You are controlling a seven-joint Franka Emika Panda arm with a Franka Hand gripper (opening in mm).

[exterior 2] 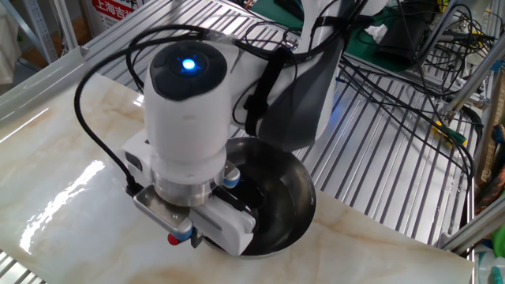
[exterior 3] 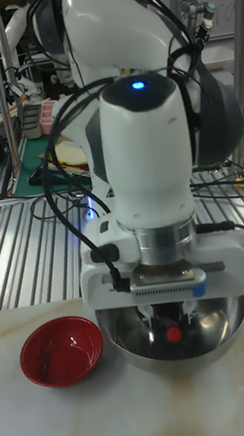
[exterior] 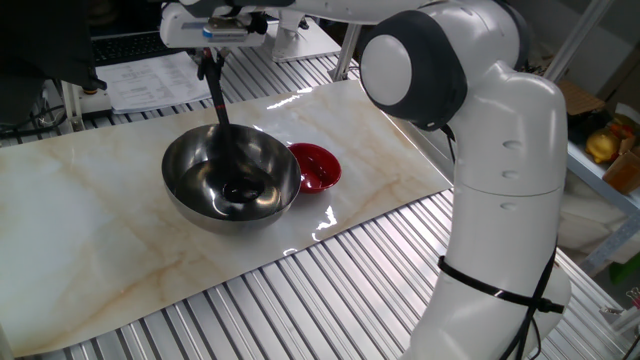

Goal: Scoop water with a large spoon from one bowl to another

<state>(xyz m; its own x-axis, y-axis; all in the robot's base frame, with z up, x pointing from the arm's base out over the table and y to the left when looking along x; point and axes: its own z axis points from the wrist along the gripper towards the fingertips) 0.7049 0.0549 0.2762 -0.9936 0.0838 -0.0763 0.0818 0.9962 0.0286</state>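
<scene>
Large spoon (exterior: 222, 122): scoop low inside steel bowl, handle rising steeply.
Gripper (exterior: 209, 57): clamped on handle top.
Steel bowl (exterior: 190, 158): mid-bench.
Red bowl (exterior: 316, 166): touching steel bowl's side, left in the tall fixed view.

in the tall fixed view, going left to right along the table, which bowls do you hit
small red bowl → large steel mixing bowl, which sits under the gripper with the red-marked ladle handle over its middle.
</scene>
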